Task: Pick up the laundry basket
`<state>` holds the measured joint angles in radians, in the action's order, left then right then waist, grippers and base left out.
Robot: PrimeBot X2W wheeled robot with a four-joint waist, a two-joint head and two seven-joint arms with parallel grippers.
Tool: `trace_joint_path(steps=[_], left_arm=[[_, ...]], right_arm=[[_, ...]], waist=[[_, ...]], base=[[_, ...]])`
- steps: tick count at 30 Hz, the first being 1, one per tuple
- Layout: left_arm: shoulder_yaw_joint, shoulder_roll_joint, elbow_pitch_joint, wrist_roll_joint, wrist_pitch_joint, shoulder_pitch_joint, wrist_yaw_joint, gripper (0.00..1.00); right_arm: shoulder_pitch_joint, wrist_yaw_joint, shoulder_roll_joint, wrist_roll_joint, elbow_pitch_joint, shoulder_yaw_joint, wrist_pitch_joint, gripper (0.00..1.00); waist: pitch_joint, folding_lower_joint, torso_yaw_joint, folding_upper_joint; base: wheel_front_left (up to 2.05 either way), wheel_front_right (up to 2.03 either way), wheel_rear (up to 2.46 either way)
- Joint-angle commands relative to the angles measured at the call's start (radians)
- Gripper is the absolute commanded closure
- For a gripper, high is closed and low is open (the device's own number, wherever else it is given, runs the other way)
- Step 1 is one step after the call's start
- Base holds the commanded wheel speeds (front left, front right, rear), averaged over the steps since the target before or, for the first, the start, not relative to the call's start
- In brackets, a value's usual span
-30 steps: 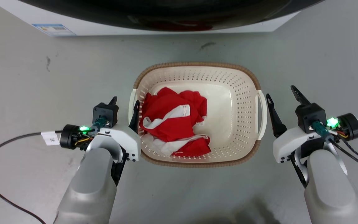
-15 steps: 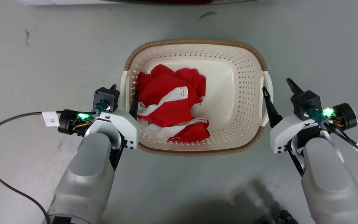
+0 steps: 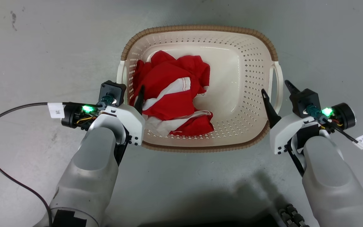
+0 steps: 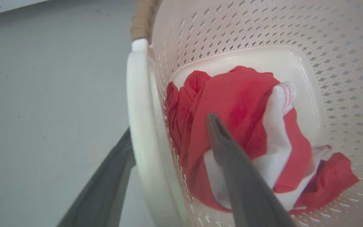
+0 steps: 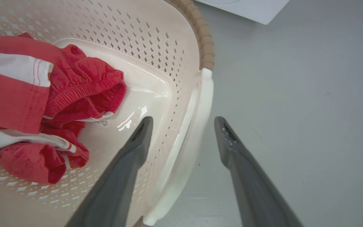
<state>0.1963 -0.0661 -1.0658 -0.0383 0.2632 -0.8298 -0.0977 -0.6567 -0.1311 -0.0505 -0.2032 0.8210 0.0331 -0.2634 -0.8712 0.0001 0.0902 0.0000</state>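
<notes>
basket in the head view: the laundry basket (image 3: 200, 29) sits on the grey floor (image 3: 43, 47) toward 12 o'clock, with a red and white garment (image 3: 169, 82) heaped in its 9 o'clock half. the left gripper (image 3: 128, 94) is at the basket's 9 o'clock handle (image 3: 120, 75), the right gripper (image 3: 274, 87) at its 3 o'clock handle (image 3: 279, 82).

left wrist view: the left gripper (image 4: 169, 124) is spread wide, 1 finger outside the white handle, 1 inside over the garment, gripping nothing.

right wrist view: the right gripper (image 5: 184, 119) is spread wide too, its 2 fingers straddling the handle with gaps on both sides.
</notes>
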Motion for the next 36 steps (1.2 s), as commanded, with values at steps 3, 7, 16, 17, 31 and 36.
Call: trace_joint_path(steps=[3, 7, 16, 17, 31, 36], left_arm=[[0.01, 0.0, -0.015, -0.001, 0.002, -0.02, -0.006, 0.0], [0.022, -0.001, -0.029, 0.004, 0.002, -0.027, -0.004, 0.0], [0.042, 0.0, -0.061, 0.001, 0.003, -0.03, -0.008, 1.0], [0.043, 0.001, -0.063, -0.002, 0.003, -0.023, -0.009, 1.0], [0.068, 0.015, -0.166, -0.06, 0.003, 0.086, -0.028, 1.0], [0.083, 0.017, -0.201, -0.09, -0.018, 0.141, -0.035, 1.0]], right_arm=[[-0.029, 0.001, 0.001, 0.006, 0.036, 0.006, -0.002, 0.0], [-0.038, 0.001, 0.001, 0.013, 0.077, 0.013, -0.002, 0.0], [-0.055, 0.001, -0.001, 0.027, 0.111, 0.036, -0.002, 1.0], [-0.051, 0.001, -0.001, 0.028, 0.115, 0.037, -0.002, 1.0], [0.026, 0.001, -0.001, 0.028, 0.219, 0.101, -0.002, 1.0], [0.049, 0.001, -0.002, 0.046, 0.299, 0.162, -0.002, 1.0]], waist=[[-0.011, -0.0001, 0.002, 0.0], [-0.02, -0.0001, 0.002, 0.0], [0.003, -0.0001, 0.002, 0.0], [0.015, -0.0001, 0.002, 0.0], [0.328, -0.0001, -0.01, 0.0], [0.455, -0.0001, -0.019, 0.0]], base=[[0.0, 0.0, 0.0], [0.0, 0.0, 0.0], [0.0, 0.0, 0.0], [0.0, 0.0, 0.0], [0.0, 0.0, 0.0], [0.0, 0.0, 0.0]])
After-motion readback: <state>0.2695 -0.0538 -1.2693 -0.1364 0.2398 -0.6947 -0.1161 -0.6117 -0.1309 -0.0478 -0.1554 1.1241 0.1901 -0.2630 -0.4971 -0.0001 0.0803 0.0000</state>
